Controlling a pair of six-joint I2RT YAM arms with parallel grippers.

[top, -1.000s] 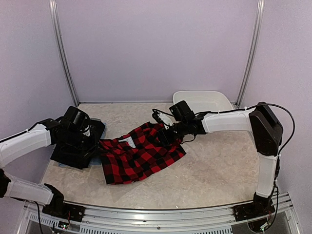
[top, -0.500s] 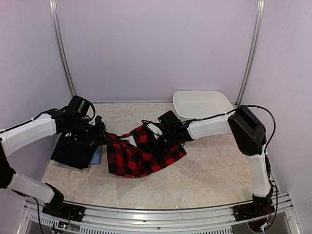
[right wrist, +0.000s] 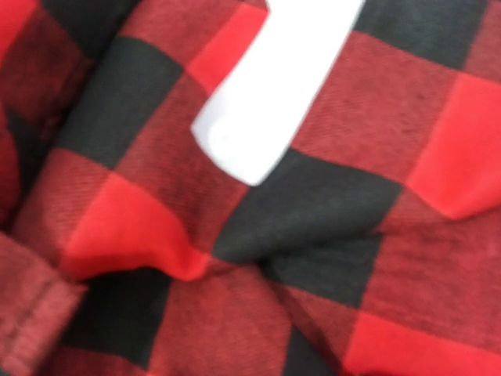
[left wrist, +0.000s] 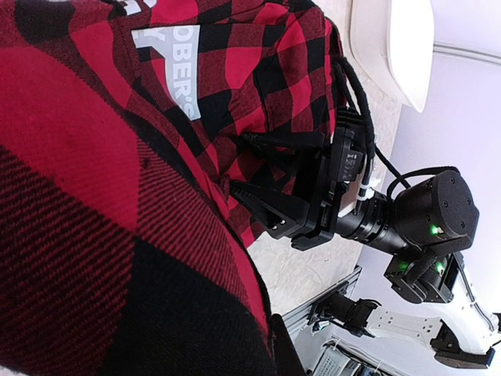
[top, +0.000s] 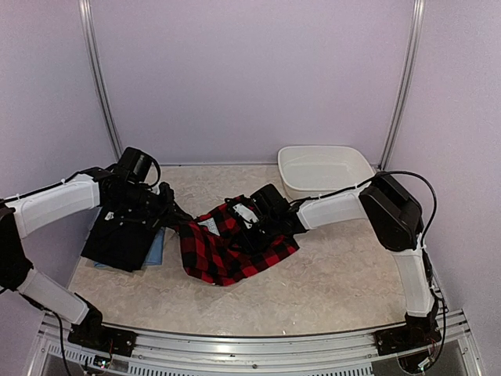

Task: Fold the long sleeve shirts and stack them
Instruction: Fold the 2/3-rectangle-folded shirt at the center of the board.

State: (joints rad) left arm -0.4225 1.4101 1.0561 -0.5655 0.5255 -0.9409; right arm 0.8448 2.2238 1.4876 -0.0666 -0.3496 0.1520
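Top view, room: the flannel shirt (top: 235,249) lies bunched mid-counter (top: 352,266), slightly left. Bare marbled surface shows toward the near edge and the right edge.
Top view, edges: the white basin (top: 325,167) sits in the far right corner. A folded black shirt (top: 117,239) lies by the left edge on a light blue one (top: 156,249).
Top view, left arm: it reaches in from the left edge, and the left gripper (top: 180,217) meets the flannel's left border.
Top view, right arm: it is bent back across the counter, with the right gripper (top: 246,229) low on the flannel's middle.
Left wrist view, cloth: flannel fills the left part of the frame, its grey label (left wrist: 176,78) showing. The left gripper holds the flannel's left edge.
Left wrist view, right gripper (left wrist: 239,164): its fingers (left wrist: 270,205) are spread apart, tips against the cloth.
Right wrist view: only checked cloth and a white label (right wrist: 274,70) show, close and blurred.
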